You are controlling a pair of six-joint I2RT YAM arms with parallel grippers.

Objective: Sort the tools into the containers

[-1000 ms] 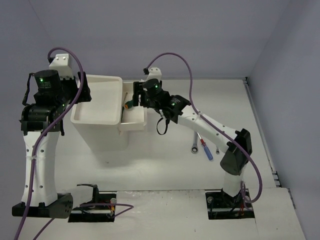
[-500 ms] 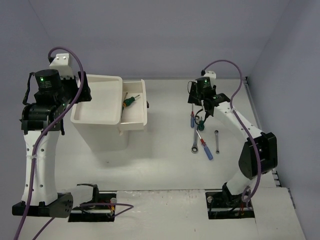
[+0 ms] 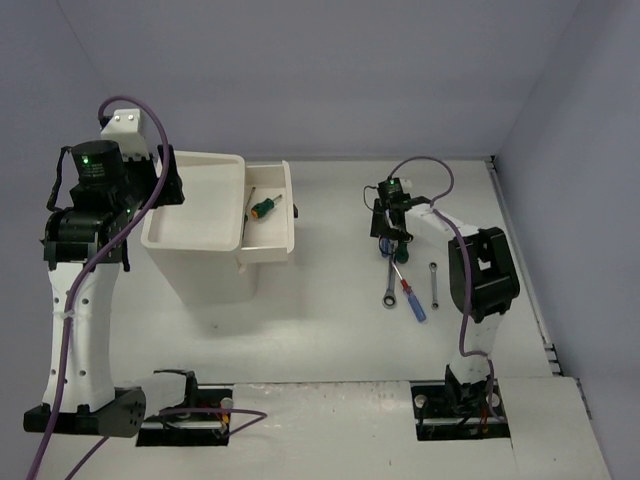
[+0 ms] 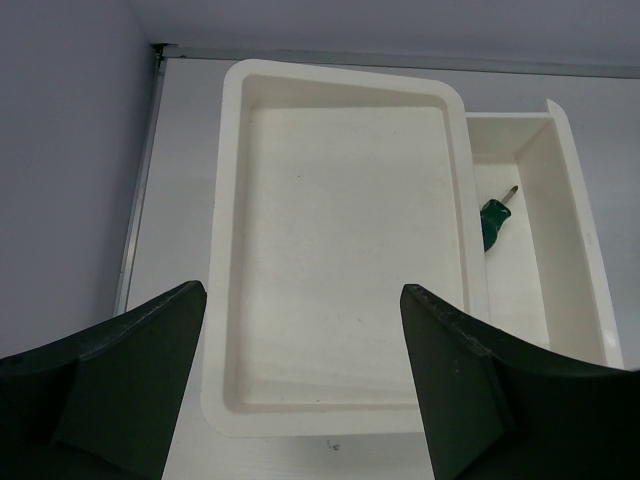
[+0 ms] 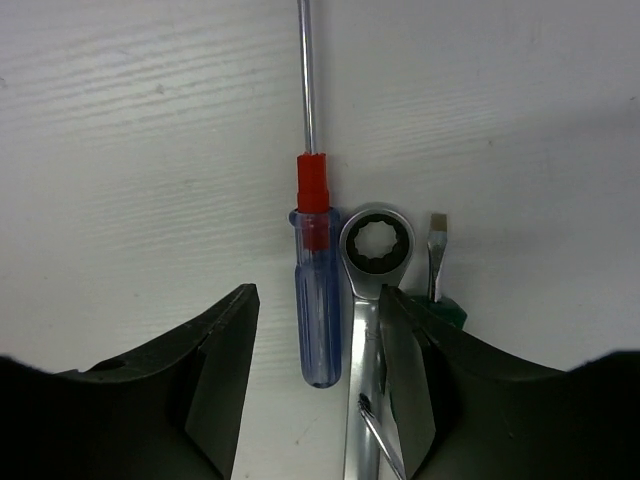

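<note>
The white container box [image 3: 200,270] stands at the left, its shallow tray top [image 4: 340,92] bare. Its top drawer [image 3: 291,225] is pulled out to the right and holds a green-handled screwdriver [image 4: 492,224] [image 3: 262,207]. My left gripper [image 4: 303,310] [image 3: 167,182] hangs open above the tray's left edge. My right gripper [image 5: 315,320] [image 3: 392,232] is low over the table and open. A blue-handled screwdriver [image 5: 318,320] with a red collar lies between its fingers. A ring wrench [image 5: 374,245] lies against the right finger, and another green-handled screwdriver [image 5: 437,270] is beyond it.
More tools lie on the table nearer than the right gripper: a silver wrench [image 3: 388,293], a red-and-blue screwdriver [image 3: 409,296] and a small wrench [image 3: 434,282]. The side wall [image 3: 560,200] runs close along the right.
My right arm swung from over the open drawer to the tools at the right and came down low over them, its jaws narrowing. The left arm has not moved.
</note>
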